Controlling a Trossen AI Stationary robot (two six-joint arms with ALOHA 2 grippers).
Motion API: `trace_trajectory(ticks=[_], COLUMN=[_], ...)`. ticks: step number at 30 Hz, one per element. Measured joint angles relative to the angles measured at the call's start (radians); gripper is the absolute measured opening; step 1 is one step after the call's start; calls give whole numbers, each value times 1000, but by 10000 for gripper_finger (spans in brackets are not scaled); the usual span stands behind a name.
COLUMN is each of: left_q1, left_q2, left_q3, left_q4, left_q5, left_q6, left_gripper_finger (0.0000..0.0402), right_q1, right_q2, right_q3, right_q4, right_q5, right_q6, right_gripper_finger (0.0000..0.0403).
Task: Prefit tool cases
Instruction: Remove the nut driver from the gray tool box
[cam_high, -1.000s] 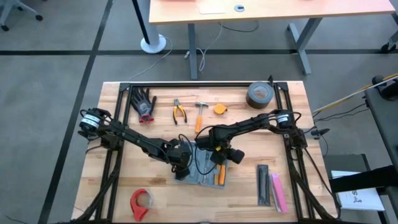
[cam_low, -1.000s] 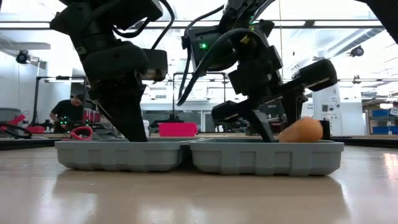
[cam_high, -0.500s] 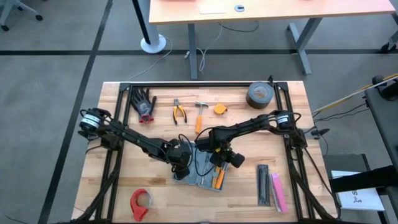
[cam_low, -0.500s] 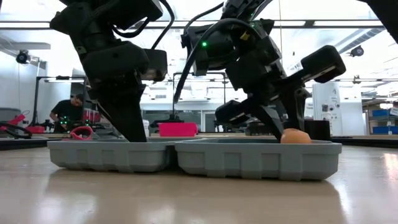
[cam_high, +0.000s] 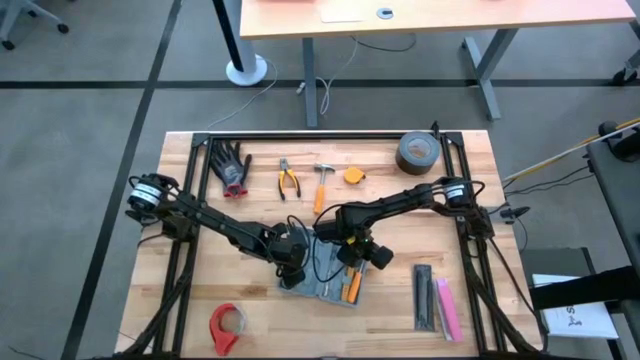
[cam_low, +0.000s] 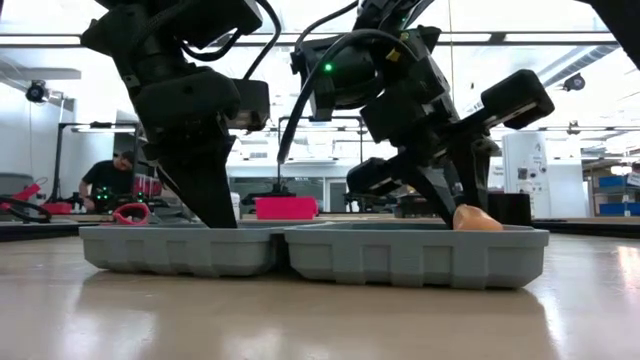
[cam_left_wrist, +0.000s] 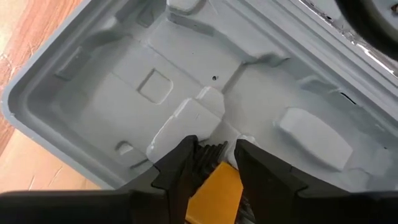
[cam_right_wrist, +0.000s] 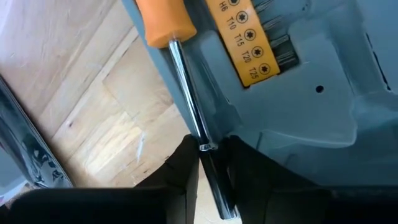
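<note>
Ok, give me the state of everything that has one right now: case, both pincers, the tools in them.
tool case: open, both halves flat on the table.
left pincer: closed on a yellow bit holder, over the case's tray.
right pincer: part open around the shaft of the orange-handled screwdriver, at the case's edge.
duct tape roll: lying flat, untouched.

The right hand (cam_right_wrist: 208, 163) has turned slightly over the case (cam_low: 415, 255), part open around the screwdriver's shaft; its orange handle (cam_low: 477, 217) now sits lower, mostly behind the case's rim. The case's near half has slid slightly left, overlapping the far half more.
</note>
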Motion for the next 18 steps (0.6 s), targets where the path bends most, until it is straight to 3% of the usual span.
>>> trace_trajectory(ticks=[6,18], left_q1=[1,1], left_q2=[-1,-1], left_q3=[0,0], left_q4=[-2,-3], left_q5=[-1,-3], left_q6=[0,0], left_gripper_finger=[127,134], right_q1=[1,0], right_q2=[-1,-2], right_q3=[0,0], right_q4=[-8,-19], right_q5=[-6,2], right_q6=[-22,-1], right_gripper_finger=[40,43])
